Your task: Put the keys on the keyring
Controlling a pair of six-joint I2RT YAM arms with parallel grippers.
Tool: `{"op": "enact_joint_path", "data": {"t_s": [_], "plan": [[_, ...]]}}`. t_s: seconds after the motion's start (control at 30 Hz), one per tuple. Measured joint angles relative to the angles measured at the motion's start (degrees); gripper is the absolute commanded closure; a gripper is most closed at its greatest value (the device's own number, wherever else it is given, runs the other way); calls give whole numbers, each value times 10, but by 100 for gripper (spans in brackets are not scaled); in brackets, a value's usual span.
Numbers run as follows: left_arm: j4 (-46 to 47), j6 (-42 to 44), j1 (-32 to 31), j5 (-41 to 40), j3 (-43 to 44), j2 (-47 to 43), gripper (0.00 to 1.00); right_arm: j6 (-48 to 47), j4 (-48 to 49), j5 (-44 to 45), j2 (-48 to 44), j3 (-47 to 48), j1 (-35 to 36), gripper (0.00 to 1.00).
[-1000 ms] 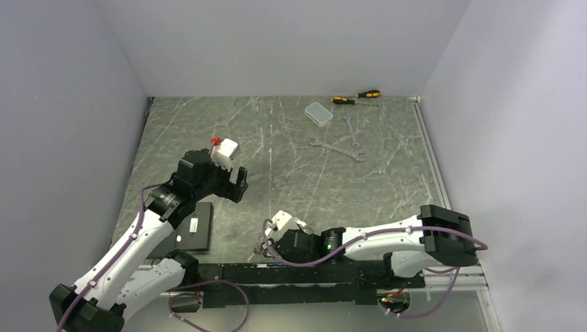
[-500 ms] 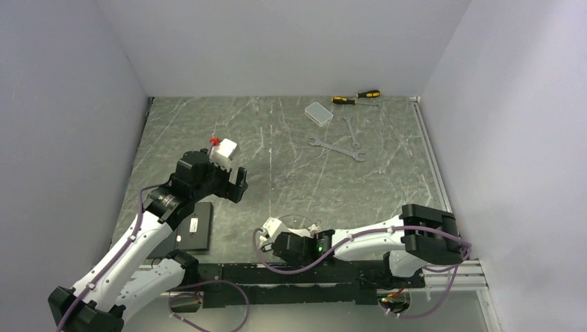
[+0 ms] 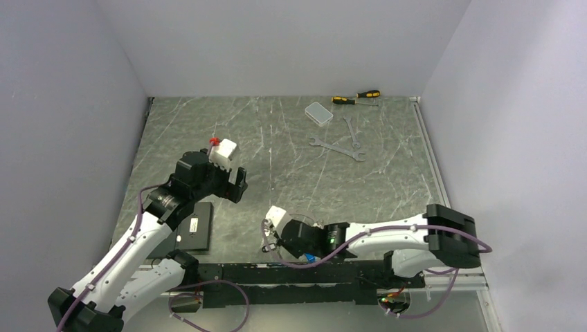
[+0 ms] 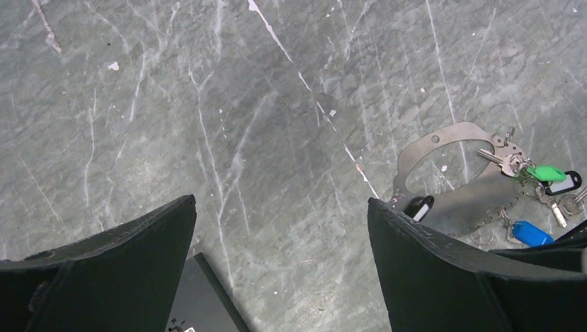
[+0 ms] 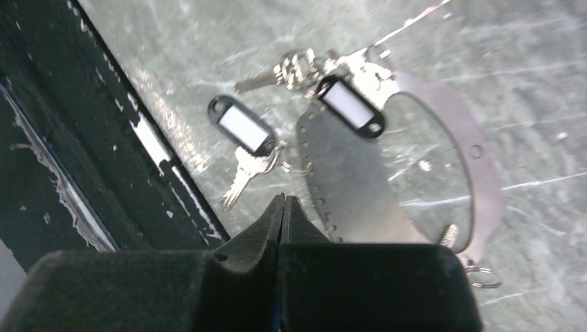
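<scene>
The keyring, a wide flat silver loop, lies on the grey marble table near its front edge. Keys lie round it: one with a green head, one with a blue head, and silver keys on black tags. My right gripper is shut just short of the keyring, beside a silver key, with nothing showing between its tips. My left gripper hovers wide open and empty over bare table, left of the keyring. In the top view the right arm covers most of the ring.
A black flat device lies under the left arm. Two wrenches, a clear plastic box and two screwdrivers lie at the back right. A black rail runs along the table's front edge close to the keys.
My right gripper's jaws have come together. The right gripper rose slightly and shifted a little toward the back of the table. The left arm has stayed still.
</scene>
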Motion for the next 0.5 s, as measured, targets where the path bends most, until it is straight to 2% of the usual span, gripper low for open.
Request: {"op": "enact_joint_path", "data": {"t_s": [0.1,0.13,0.23,0.27,0.33,0.5], "plan": [[0,0,0,0,-2,-4,2,-11,6,0,-36,-5,-18,100],[1,1,0,0,-3,-6,2,-13,6,0,-45,-5,-24,91],[3,3,0,0,-5,-7,2,-6,5,-7,-58,-5,-41,56],[3,4,0,0,-5,-7,2,-3,2,-11,-58,-5,-45,48],[3,6,0,0,-5,-7,2,7,-9,-15,-54,-5,-50,44],[3,10,0,0,-5,-7,2,42,-44,-17,-33,-4,-50,42]]}}
